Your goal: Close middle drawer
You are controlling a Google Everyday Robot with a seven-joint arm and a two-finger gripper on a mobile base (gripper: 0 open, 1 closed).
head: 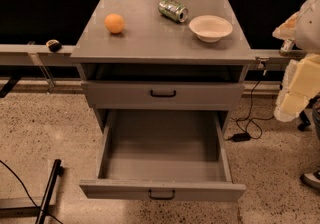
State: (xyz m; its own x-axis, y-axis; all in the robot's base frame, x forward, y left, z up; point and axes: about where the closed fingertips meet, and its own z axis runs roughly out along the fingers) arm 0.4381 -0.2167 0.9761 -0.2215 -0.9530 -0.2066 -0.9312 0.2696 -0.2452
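Observation:
The grey cabinet [165, 43] stands in the middle of the camera view. Its middle drawer [162, 190] is pulled far out toward me. It has a flat grey front, a small black bar handle [162, 196] and a bare grey box interior [162, 143]. The top drawer [162, 95] above it, with its own black handle, is closed, with a dark gap under the cabinet top. The third drawer is hidden beneath the open one. My gripper [295, 90], a blurred cream and white shape, hangs at the right edge, to the right of the cabinet and apart from it.
On the cabinet top lie an orange [114, 23], a green can on its side [173, 9] and a white bowl [210, 28]. A black cable and plug [241, 136] lie on the speckled floor at right. A black bar [48, 188] is at lower left.

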